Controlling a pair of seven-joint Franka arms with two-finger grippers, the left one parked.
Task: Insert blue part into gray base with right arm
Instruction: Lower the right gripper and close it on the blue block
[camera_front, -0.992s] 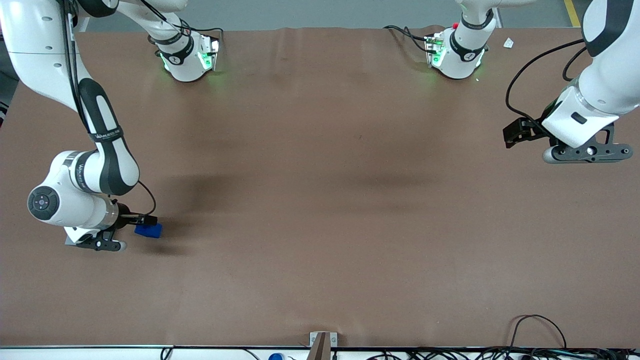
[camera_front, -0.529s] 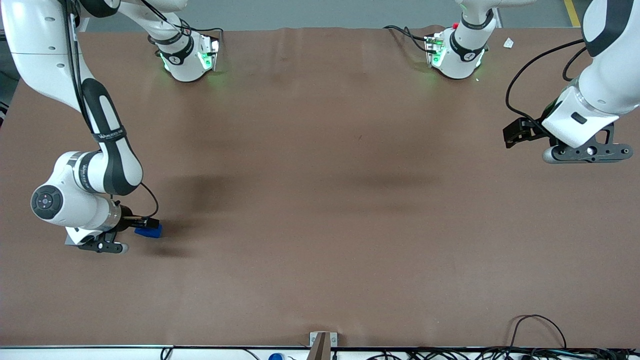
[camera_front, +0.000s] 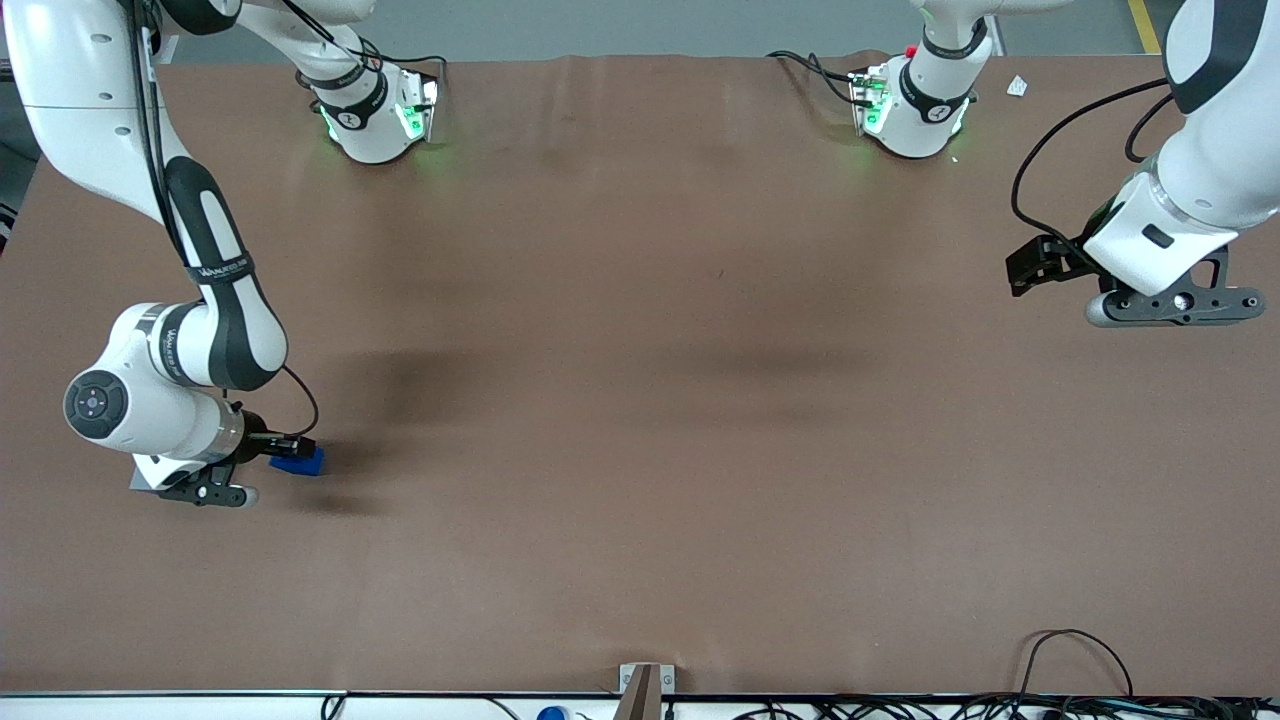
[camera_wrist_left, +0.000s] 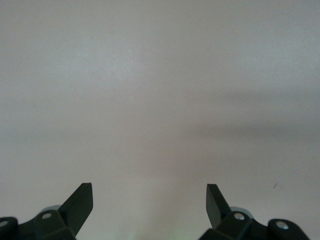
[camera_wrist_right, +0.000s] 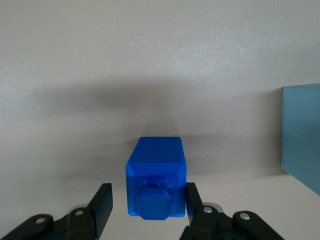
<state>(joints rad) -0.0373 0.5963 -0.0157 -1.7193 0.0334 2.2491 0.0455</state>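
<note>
Brown matting covers the whole table (camera_front: 640, 400), and we take the blue part (camera_front: 298, 462) as our landmark: it sits on the mat toward the working arm's end of the table, well away from the two arm bases that stand farther from the front camera. We see the right arm (camera_front: 215, 300) reach down to it, with the gripper (camera_front: 292, 450) low over the mat right at the part. From the wrist we see the blue part (camera_wrist_right: 156, 177) resting on the mat with its nub facing the camera, lying between the two black fingers (camera_wrist_right: 101, 205). We find the gripper (camera_wrist_right: 149, 202) spread: one finger stands clear of the part with mat showing between them, while the other lies close along the part's side, and we cannot tell whether it touches. Beside the part, a pale block with a bluish cast (camera_wrist_right: 302, 135) shows only one flat face and a straight edge; we take it for the gray base.
</note>
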